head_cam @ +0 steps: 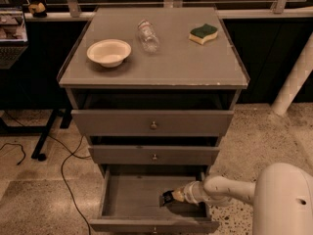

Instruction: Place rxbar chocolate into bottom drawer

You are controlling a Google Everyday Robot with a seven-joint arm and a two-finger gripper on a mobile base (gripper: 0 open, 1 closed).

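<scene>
The bottom drawer (132, 199) is pulled open, and its grey floor shows. My gripper (172, 197) reaches into it from the right, low over the floor near the right side. It is opening around the rxbar chocolate (166, 198), a small black bar with a pale patch that sticks out to the left of the tip. The bar is down at the drawer floor, and most of it is hidden by the gripper.
The two upper drawers (153, 124) are closed. On the cabinet top stand a white bowl (109, 52), a clear bottle lying on its side (147, 35) and a green-and-yellow sponge (203, 33). A cable (63, 165) runs over the floor at the left. My white arm (283, 199) fills the lower right.
</scene>
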